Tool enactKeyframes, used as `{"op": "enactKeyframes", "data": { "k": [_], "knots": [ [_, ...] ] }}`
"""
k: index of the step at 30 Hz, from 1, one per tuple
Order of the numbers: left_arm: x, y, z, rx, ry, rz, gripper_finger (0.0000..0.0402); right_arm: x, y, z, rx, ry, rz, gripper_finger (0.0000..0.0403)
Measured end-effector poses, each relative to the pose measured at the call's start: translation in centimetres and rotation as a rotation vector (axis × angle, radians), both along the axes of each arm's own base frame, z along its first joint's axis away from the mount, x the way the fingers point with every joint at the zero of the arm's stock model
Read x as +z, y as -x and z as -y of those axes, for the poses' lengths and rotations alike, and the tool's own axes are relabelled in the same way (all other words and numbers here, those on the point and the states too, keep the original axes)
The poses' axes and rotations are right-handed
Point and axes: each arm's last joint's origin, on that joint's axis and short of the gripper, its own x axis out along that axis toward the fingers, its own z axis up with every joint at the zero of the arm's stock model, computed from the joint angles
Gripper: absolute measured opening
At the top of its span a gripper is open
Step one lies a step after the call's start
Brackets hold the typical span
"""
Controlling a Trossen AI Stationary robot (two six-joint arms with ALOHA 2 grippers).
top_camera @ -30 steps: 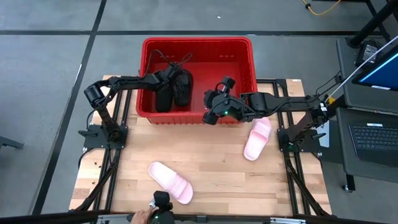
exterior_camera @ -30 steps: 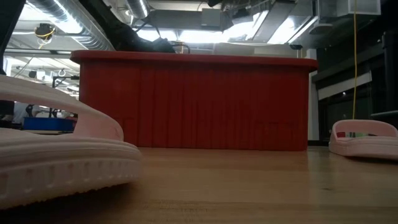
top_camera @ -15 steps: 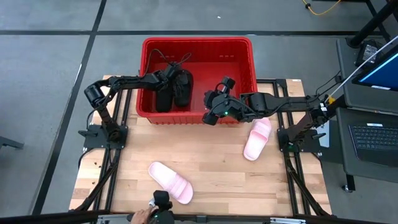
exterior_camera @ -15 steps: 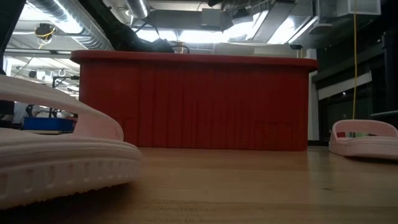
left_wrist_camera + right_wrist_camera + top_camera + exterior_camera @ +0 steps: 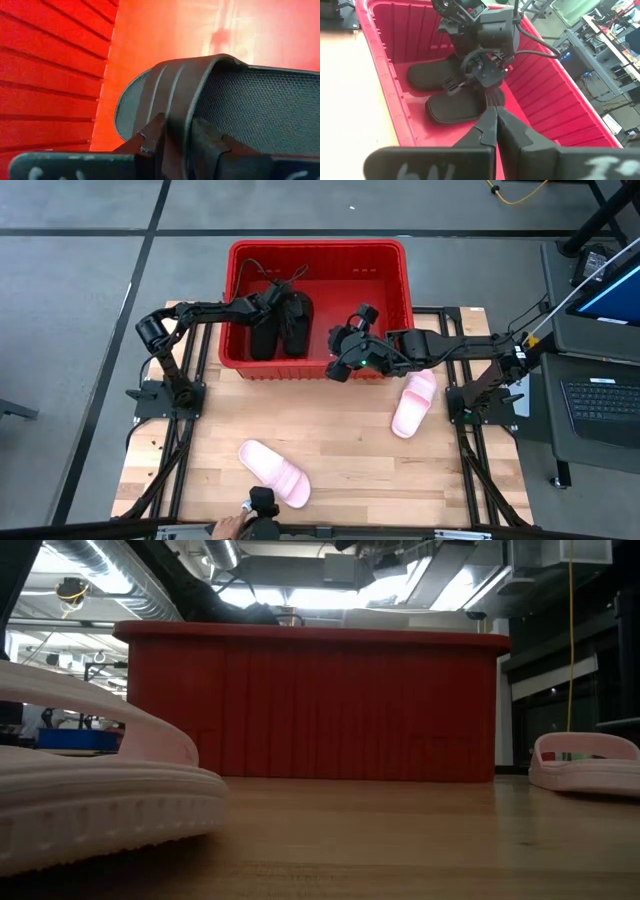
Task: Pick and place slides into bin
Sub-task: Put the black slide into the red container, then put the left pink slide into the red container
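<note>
The red bin (image 5: 318,246) stands at the table's far middle, and its near wall fills the low view (image 5: 310,705). Two black slides lie side by side in its left half (image 5: 262,332) (image 5: 296,320). My left gripper (image 5: 280,302) reaches into the bin from the left and is opening on the right-hand black slide (image 5: 260,110). My right gripper (image 5: 338,365) is shut and empty over the bin's near wall, right of the black slides. Two pale pink slides lie on the table, one at the near middle (image 5: 273,472) and one at the right (image 5: 414,402). My left gripper is letting go of the edge of the black slide's wide strap (image 5: 175,120), one finger (image 5: 152,137) on the ribbed outer face and the other finger (image 5: 207,142) under the strap over the footbed. It comes from above, slanting from the table's left. The slide (image 5: 455,107) lies low in the bin beside the other one.
The bin's right half (image 5: 540,100) holds nothing. In the low view the near pink slide (image 5: 100,790) looms at the left and the other (image 5: 585,760) sits at the right. A person's hand (image 5: 228,528) shows at the table's near edge.
</note>
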Motion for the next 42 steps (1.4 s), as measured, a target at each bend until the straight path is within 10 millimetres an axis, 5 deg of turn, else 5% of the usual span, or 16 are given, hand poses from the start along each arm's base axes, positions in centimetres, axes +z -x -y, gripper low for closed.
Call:
{"op": "enactKeyframes", "data": {
  "k": [15, 29, 42],
  "knots": [
    [-0.2, 0.3, 0.0, 0.024, 0.074, 0.027, 0.0155, 0.0, 0.0, -0.3, 0.010, 0.001, -0.005, 0.0011],
    [-0.2, 0.4, 0.4, 0.048, 0.051, -0.031, 0.0164, -0.1, 0.1, -0.3, 0.013, 0.005, -0.012, 0.0012],
    [6.2, 2.5, 2.8, 0.026, -0.028, 0.077, 0.0162, -0.3, 0.3, -0.3, 0.007, 0.001, -0.037, 0.0012]
  ]
}}
